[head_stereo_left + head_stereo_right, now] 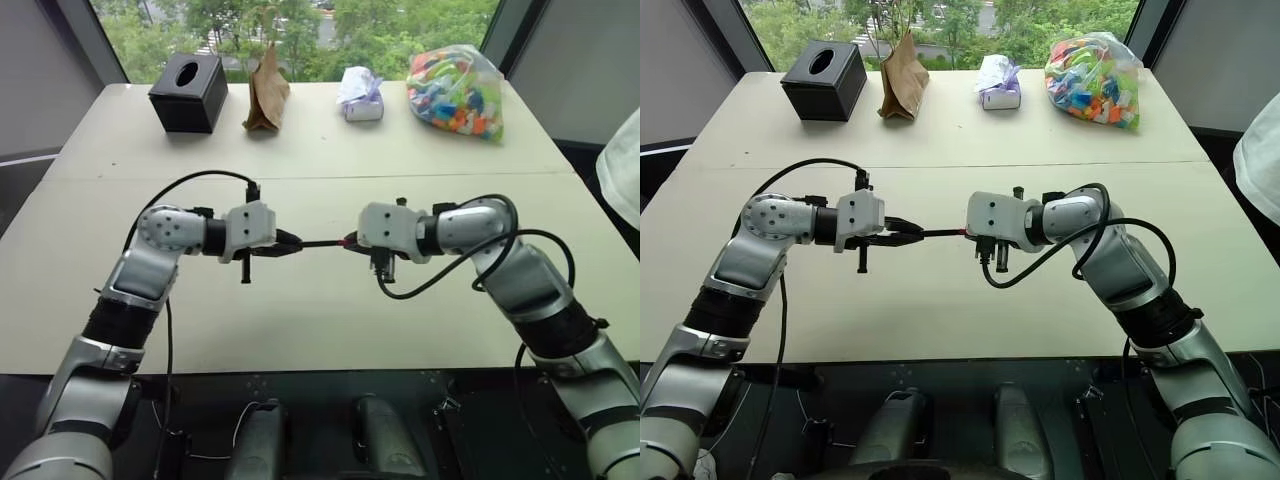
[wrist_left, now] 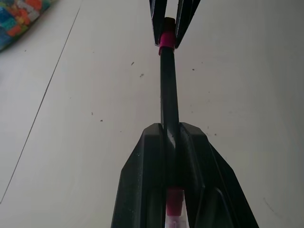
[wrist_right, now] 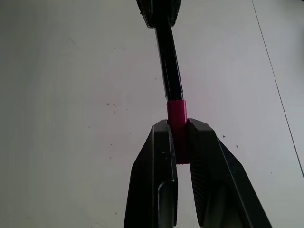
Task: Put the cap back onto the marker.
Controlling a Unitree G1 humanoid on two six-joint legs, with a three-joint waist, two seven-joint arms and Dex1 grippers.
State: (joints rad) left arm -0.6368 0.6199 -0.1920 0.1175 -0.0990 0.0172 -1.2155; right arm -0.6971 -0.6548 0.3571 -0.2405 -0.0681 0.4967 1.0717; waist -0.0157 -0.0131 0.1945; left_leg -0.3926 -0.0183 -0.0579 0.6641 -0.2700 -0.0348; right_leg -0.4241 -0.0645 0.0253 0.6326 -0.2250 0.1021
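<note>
Fingers [image 3: 156,156] pinching cap [image 3: 176,114] on marker [image 3: 168,61]

There is one marker [image 1: 318,243] and one red cap [image 3: 177,114]. Two pincers are here, the left pincer [image 1: 291,241] and the right pincer [image 1: 352,241]. On one desk [image 1: 300,320] stand one black tissue box [image 1: 189,92], one brown paper bag [image 1: 267,95], one small white packet [image 1: 361,95] and one clear bag of colourful pieces [image 1: 457,92].

Bright daylight from windows; wrist views dimmer.
</note>
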